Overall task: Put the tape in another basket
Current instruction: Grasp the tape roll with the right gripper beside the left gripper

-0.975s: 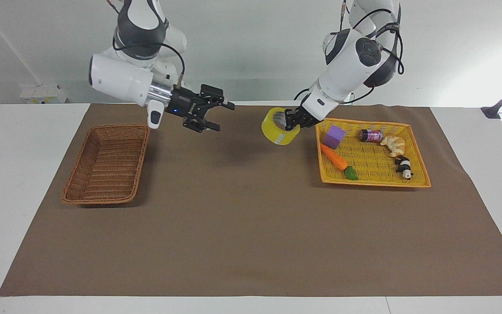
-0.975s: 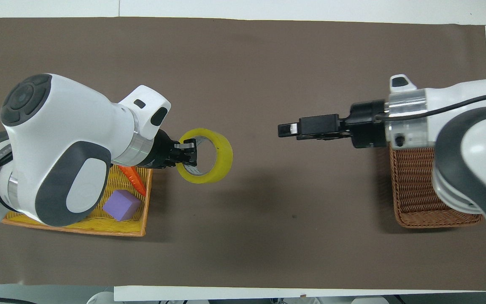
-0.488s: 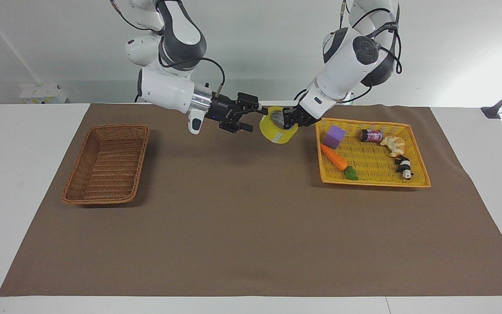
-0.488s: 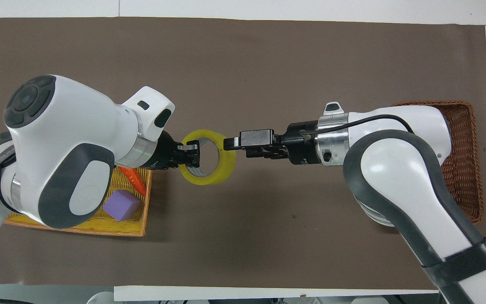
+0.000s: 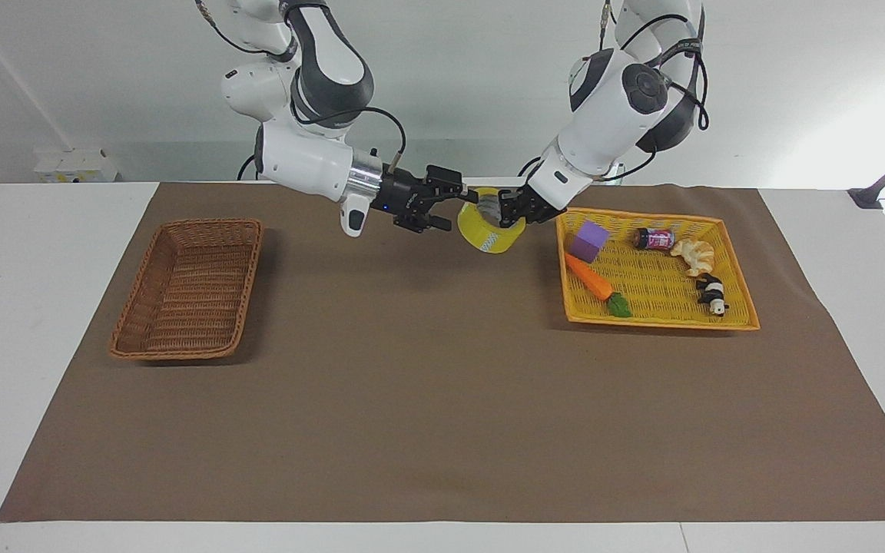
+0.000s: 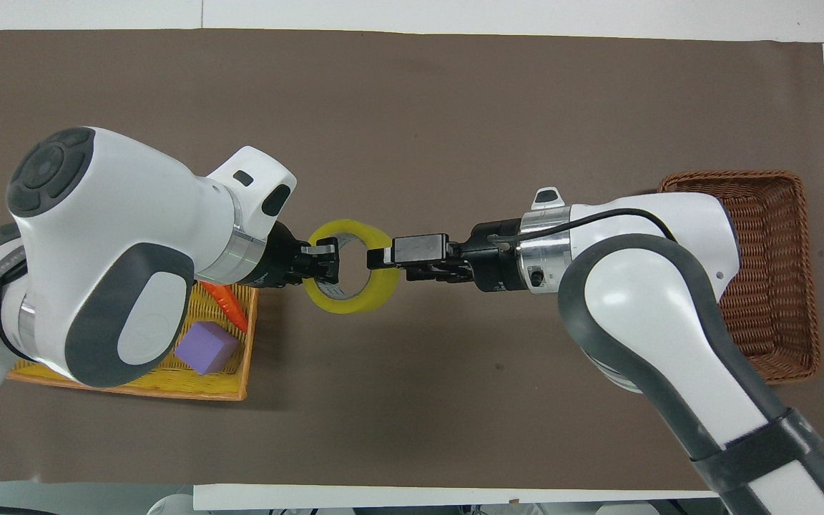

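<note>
left tool [image 5: 505, 213] grips tape [image 5: 488, 228]; right tool [image 5: 464, 201] spread.

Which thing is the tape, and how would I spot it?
Look above the brown mat, beside the yellow tray, where the two arms meet. The tape hangs there, held by the left gripper: a translucent yellow ring, the only thing off the table.

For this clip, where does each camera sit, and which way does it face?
Facing view: high across the table, looking at the robots; both arms hang in from the top.
Overhead view: above the robots' end, looking steeply down; one arm enters from the left, the other from the bottom right.
Shared: the tape between left gripper and right gripper, the basket, the yellow tray.
</note>
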### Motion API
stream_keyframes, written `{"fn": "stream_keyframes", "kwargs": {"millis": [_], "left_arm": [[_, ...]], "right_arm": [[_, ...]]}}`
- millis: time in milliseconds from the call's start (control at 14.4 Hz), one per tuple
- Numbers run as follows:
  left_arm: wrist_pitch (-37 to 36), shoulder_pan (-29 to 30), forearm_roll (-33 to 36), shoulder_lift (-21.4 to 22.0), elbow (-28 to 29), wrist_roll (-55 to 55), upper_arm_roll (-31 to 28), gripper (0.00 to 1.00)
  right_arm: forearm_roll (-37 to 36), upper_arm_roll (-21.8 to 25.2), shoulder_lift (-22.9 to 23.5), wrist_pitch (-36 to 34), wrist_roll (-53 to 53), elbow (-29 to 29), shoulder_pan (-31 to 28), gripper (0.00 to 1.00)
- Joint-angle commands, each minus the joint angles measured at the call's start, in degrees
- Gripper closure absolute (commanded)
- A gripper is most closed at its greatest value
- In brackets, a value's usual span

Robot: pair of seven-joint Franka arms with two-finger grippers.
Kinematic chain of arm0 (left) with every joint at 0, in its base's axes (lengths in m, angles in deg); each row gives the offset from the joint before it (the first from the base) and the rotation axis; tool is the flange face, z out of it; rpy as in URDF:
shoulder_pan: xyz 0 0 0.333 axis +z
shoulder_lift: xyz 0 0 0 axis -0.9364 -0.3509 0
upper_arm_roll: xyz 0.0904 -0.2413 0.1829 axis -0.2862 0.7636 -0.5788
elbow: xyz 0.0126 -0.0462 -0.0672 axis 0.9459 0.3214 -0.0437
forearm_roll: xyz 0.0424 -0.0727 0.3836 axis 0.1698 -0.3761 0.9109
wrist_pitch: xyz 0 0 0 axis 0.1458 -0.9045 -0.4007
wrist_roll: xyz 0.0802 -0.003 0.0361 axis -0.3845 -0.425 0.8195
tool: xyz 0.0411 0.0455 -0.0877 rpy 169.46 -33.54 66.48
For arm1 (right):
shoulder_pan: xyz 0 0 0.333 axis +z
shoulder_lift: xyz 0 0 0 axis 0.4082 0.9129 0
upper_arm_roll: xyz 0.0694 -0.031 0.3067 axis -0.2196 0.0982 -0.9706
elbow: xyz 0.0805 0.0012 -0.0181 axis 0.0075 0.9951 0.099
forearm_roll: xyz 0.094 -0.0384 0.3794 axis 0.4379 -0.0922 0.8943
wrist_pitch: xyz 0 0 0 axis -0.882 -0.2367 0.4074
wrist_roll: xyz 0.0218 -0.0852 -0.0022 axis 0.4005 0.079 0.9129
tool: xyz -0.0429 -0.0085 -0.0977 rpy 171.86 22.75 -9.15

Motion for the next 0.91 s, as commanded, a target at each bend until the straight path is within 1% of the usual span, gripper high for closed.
{"fn": "stream_keyframes", "kwargs": {"millis": [0, 209, 279, 348, 488, 557, 627, 697, 836], "left_arm": [[-0.1, -1.0, -0.8, 0.4, -0.4, 0.9, -0.8, 1.00], [0.2, -1.0, -0.9, 0.3, -0.7, 1.0, -0.8, 1.00], [0.3, -1.0, -0.9, 0.3, -0.7, 1.4, -0.8, 1.00], [0.3, -1.0, -0.9, 0.3, -0.7, 1.6, -0.8, 1.00], [0.2, -1.0, -0.8, 0.3, -0.7, 1.7, -0.8, 1.00], [0.3, -1.0, -0.8, 0.3, -0.7, 1.7, -0.8, 1.00], [0.3, -1.0, -0.8, 0.3, -0.6, 1.7, -0.8, 1.00], [0.2, -1.0, -0.8, 0.3, -0.6, 1.7, -0.8, 1.00], [0.2, -1.0, -0.8, 0.3, -0.6, 1.7, -0.8, 1.00]], "right_arm": [[1.2, 0.1, -0.8, 0.9, 0.1, 1.0, 0.9, 0.01], [1.2, 0.2, -0.9, 1.2, 0.0, 1.0, 1.6, 0.02], [1.1, 0.2, -0.9, 1.2, 0.1, 1.0, 1.6, 0.07], [1.0, 0.2, -0.9, 1.1, 0.3, 1.0, 1.6, 0.17], [1.0, 0.2, -0.8, 1.2, 0.2, 1.0, 1.6, 0.56], [1.0, 0.2, -0.8, 0.9, 0.1, 1.0, 1.5, 0.77], [1.0, 0.2, -0.8, 0.7, 0.1, 1.0, 1.4, 0.92], [0.9, 0.2, -0.8, 0.9, 0.0, 1.0, 1.5, 1.00], [0.9, 0.2, -0.8, 0.7, 0.0, 1.0, 1.4, 1.00]]}}
